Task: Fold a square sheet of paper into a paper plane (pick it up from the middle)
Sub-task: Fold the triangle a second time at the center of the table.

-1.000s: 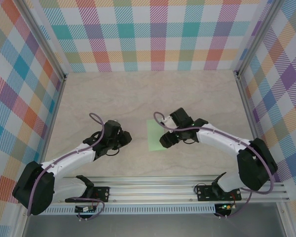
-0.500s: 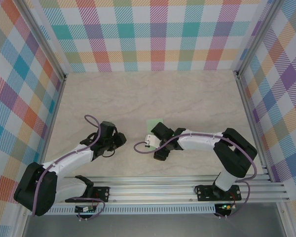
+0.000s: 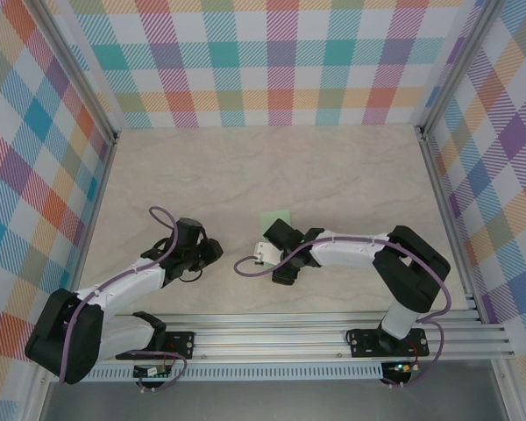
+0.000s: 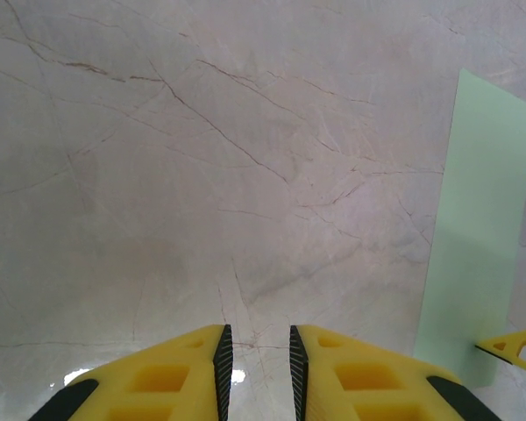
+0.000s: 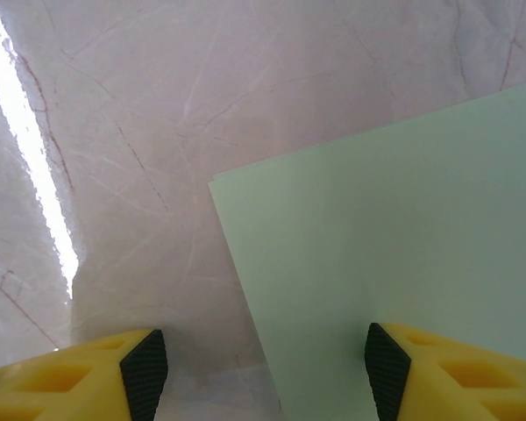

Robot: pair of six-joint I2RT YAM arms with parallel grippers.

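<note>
a: what does the top camera give that the wrist cameras don't?
b: the whole layout. the square sheet of paper (image 3: 275, 217) lies folded in half on the marble table (image 3: 351, 167), near the middle. the right arm covers its near part, so a green patch pokes out beyond it. checked walls (image 3: 272, 61) stand on three sides, and both bases sit on the metal rail (image 3: 272, 338).
a: and the wrist cameras?
b: the jaws. the right gripper (image 5: 263, 346) stands wide, one finger over bare table and the other over the sheet, with a corner of the paper between them. nothing is pinched, and i cannot tell whether the pads touch the sheet. the left gripper (image 4: 256, 333) shows a narrow slit between its fingers with bare table in it, holding nothing. its view has the sheet off to the right, apart from it, and a yellow fingertip (image 4: 517, 348) of the other gripper at the sheet's near corner.
a: any writing?
b: the paper is plain. print on the small board (image 3: 149, 372) below the rail is too small to read.
a: arm poses?
b: the left arm runs from its base up and to the right, low over the table, wrist turned toward the sheet. the right arm folds sharply at the elbow near the right wall and stretches left, a purple cable (image 3: 245, 266) looping off its wrist.
</note>
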